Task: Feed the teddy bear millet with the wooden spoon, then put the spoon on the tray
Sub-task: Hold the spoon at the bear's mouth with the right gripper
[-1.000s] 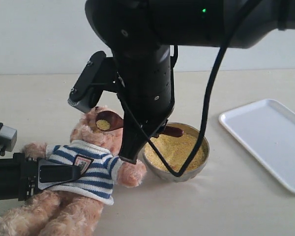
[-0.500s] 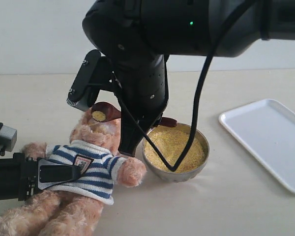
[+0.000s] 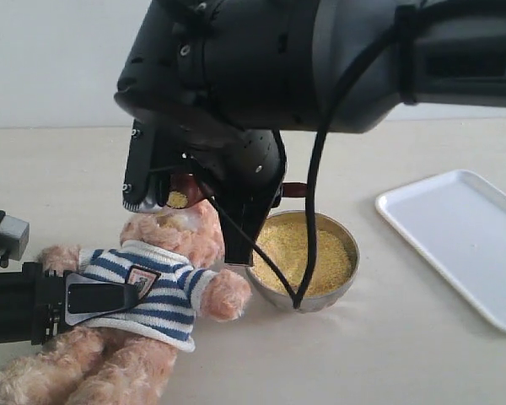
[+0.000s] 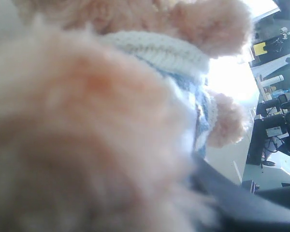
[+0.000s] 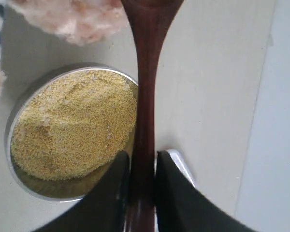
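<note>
As the wrist view shows it, right tool (image 5: 142, 160): clenched on the slim handle of the spoon (image 5: 145, 96), one finger on each side.
Spoon: off the table, level, its round end carrying a little millet (image 3: 177, 200) just above the bear's head; that end is partly hidden by the arm.
Handle: passes over the far rim of the bowl (image 3: 351, 253).
Bowl: metal, round, heaped with millet, standing just beside the bear's arm.
Bear (image 3: 156, 291): lying on its back on the table (image 3: 388, 354), striped shirt up, head toward the bowl.
Left tool (image 3: 110, 297): one dark finger lies across the striped shirt; grip cannot be told, as fur fills its wrist view.
Tray (image 3: 464, 245): white, flat on the table, well apart from the bowl on the right.
</note>
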Controlling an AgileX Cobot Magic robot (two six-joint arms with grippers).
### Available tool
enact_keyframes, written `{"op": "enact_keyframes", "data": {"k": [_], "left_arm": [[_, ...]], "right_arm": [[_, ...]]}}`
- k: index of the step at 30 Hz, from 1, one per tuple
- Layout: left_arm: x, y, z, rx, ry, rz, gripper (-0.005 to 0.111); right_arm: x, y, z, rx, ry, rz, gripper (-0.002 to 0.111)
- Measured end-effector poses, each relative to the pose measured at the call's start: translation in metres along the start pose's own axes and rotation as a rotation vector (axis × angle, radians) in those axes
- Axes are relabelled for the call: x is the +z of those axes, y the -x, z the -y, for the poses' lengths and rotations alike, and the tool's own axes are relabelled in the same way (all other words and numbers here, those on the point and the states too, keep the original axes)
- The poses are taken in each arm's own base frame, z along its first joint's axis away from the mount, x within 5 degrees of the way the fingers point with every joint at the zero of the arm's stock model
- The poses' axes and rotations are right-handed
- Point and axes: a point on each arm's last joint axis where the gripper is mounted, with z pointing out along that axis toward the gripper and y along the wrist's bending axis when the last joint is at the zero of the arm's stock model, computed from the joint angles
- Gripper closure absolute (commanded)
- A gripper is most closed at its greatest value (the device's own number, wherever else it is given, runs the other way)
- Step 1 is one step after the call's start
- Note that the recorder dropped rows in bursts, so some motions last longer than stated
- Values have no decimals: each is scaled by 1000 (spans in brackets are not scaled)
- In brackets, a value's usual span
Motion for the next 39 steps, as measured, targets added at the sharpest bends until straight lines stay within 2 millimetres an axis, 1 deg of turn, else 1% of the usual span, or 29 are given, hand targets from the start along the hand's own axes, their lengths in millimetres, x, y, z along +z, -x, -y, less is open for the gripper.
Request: {"op": "enact_keyframes", "data": {"k": [4, 7, 11, 17, 26, 34, 39], "left_arm": [[0, 0, 0, 0, 0, 0, 102], [0, 0, 0, 0, 0, 0, 102], [0, 0, 0, 0, 0, 0, 102], [0, 0, 0, 0, 0, 0, 102], [0, 0, 0, 0, 0, 0, 102], [0, 0, 0, 0, 0, 0, 102], [0, 0, 0, 0, 0, 0, 102]], "right_arm": [[-6, 8, -10, -38, -15, 16, 108], [-2, 12, -14, -47, -28, 7, 108], [1, 13, -13, -34, -58, -15, 108], [-3, 13, -10, -27, -145, -43, 108], [-6, 17, -17, -31, -148, -40, 108], [-8, 20, -26, 9, -94, -23, 108], [-9, 21, -27, 17, -96, -20, 108]]}}
